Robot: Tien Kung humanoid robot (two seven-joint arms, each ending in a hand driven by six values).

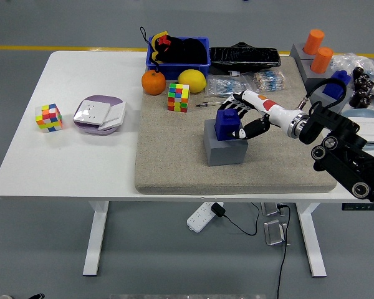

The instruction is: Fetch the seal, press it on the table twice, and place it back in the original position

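Robot hand (242, 118) seemingly grips blue seal (227, 123) atop grey block (224, 149).

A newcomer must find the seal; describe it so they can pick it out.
On the beige mat covering the table's right half, find the grey block near the middle. The seal is the dark blue cube on top, with the right hand around it.

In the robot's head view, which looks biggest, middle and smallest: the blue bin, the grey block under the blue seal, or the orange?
1. blue bin
2. grey block, though it sits nearer the camera, so the top two are unsure
3. orange, clearly smallest
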